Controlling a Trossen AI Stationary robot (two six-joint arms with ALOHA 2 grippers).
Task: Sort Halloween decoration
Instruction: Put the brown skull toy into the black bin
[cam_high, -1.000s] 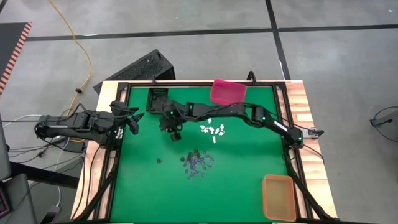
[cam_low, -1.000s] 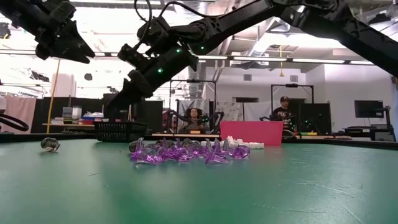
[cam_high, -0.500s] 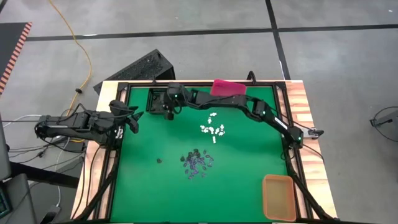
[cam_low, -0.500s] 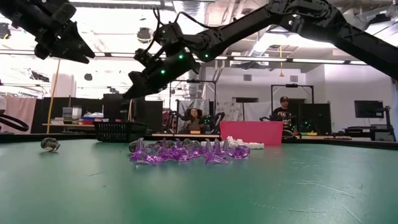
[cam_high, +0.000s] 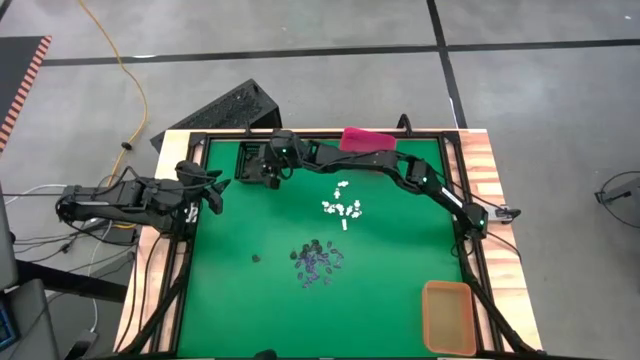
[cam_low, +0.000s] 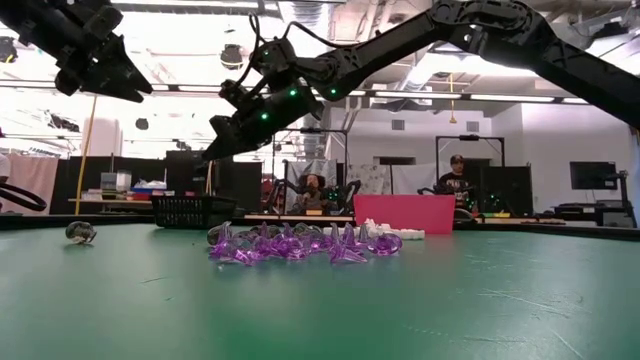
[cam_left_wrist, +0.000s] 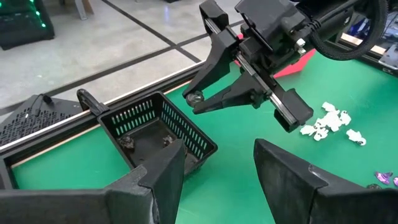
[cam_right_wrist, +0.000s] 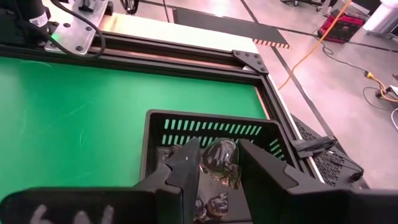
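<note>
The right hand (cam_right_wrist: 216, 167) hangs over the black bin (cam_high: 255, 160) at the worktop's far-left corner, fingers parted around a dark trinket (cam_right_wrist: 219, 160) between them. Purple trinkets (cam_high: 316, 262) and white trinkets (cam_high: 342, 208) sit mid-worktop. The left hand (cam_high: 216, 189) waits open at the left edge.

- Three bins: one black basket (cam_high: 254, 160), one pink bin (cam_high: 366, 141), one orange bin (cam_high: 449, 316).
- Two robot arms.
- One cluster of white trinkets (cam_high: 342, 210), roughly ten pieces.
- One pile of purple trinkets (cam_high: 317, 264), too dense to count.
- One lone black trinket (cam_high: 256, 258) on the mat.
</note>
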